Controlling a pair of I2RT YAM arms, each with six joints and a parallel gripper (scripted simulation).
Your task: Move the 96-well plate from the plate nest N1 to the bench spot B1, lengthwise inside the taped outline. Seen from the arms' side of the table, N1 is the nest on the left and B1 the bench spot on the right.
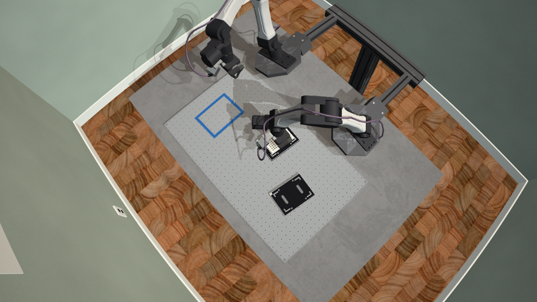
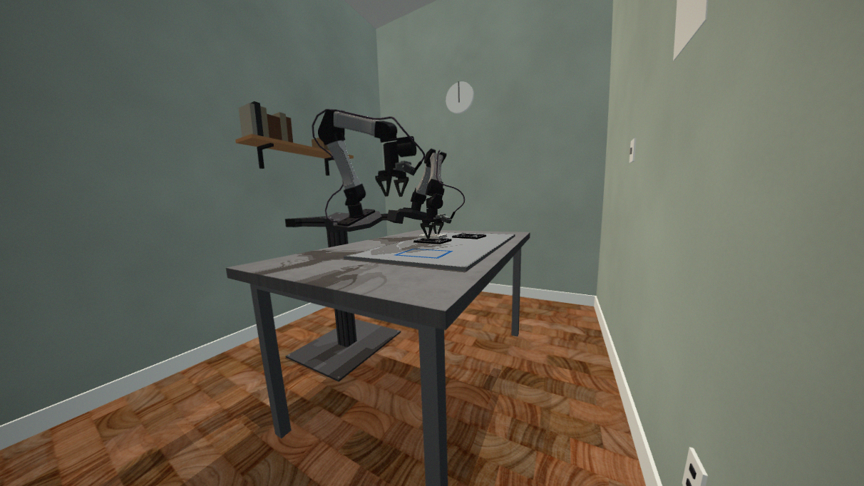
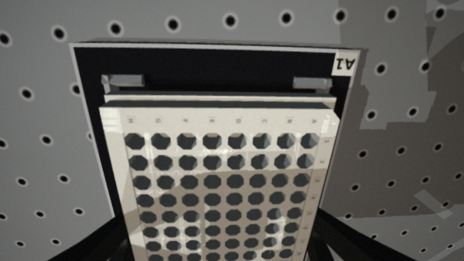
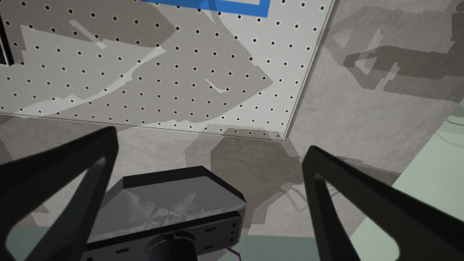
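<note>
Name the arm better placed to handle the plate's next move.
Left, I'd say: its gripper is shut on the 96-well plate at the nest marked A1. The right gripper hangs open, away from it.

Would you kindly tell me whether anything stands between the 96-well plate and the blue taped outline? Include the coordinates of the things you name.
Nothing visible stands on the pegboard between the 96-well plate (image 1: 273, 146) (image 2: 441, 235) (image 3: 230, 170) and the blue taped outline (image 1: 204, 127) (image 2: 418, 256) (image 4: 246, 9); only shadows fall there. The right gripper (image 1: 225, 73) (image 2: 393, 194) (image 4: 217, 146) hangs beyond the outline, off that direct path.
</note>
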